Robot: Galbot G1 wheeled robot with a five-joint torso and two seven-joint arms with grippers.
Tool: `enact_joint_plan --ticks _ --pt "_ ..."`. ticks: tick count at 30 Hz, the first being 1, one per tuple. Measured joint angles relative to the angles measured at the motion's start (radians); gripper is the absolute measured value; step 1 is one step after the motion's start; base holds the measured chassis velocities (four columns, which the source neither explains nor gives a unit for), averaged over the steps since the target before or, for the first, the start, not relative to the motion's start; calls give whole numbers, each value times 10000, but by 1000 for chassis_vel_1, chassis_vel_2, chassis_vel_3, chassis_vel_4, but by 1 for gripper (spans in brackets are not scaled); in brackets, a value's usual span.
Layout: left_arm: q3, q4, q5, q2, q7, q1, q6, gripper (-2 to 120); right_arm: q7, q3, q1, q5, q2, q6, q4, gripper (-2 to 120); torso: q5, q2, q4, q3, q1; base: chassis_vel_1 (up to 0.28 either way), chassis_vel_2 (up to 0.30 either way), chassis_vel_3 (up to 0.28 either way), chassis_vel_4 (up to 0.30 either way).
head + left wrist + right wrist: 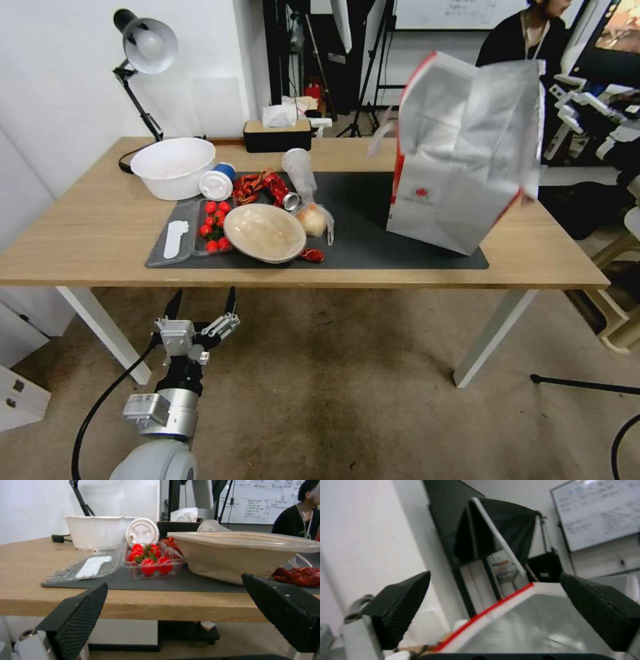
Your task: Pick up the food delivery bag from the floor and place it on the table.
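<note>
We are holding our left pincer [203,301] low in front of the desk [80,227], just below its near edge, with its two black fingers [83,615] spread wide and nothing between them or touching them. From its wrist camera we are looking across the desk edge at a clear box of cherry tomatoes [150,560] and a beige lidded bowl [240,552] on the dark mat, and a white tub [95,530] mostly on the bare wood. The delivery bag [460,153] is standing tilted on the right end of the mat, its mouth open toward us and showing the silver lining. Our right pincer [493,610] is also gaping wide, hovering right at the bag's red-edged rim [490,610], with the foil between and beyond its fingers; we cannot tell whether either finger is touching the paper.
</note>
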Motion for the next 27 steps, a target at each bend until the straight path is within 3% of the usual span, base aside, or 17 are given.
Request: enact_joint_plan --ticks 3,6,17,22,27 --pt "8 -2 1 0 3 5 -8 100 -760 -1 -232 -31 -6 490 137 100 0 0 0 0 0 0 0 0 0" --pt "3 -13 0 5 4 14 -29 100 -2498 -92 -761 -181 0 1272 369 100 -1 0 0 0 0 0 0 0 0" --pt "-14 -52 0 -3 4 51 -63 100 -5459 -333 -2342 -1328 195 1926 724 100 0 0 0 0 0 0 0 0 0" --pt "-30 -84 -4 -9 -4 66 -68 100 -5706 -505 -2708 -2178 339 1916 838 100 0 0 0 -1 -1 0 0 0 0" --pt "-56 -101 -15 -14 -20 81 -75 100 -4360 -814 -3413 -4121 691 1689 1364 100 -1 0 0 -1 0 0 0 0 0"
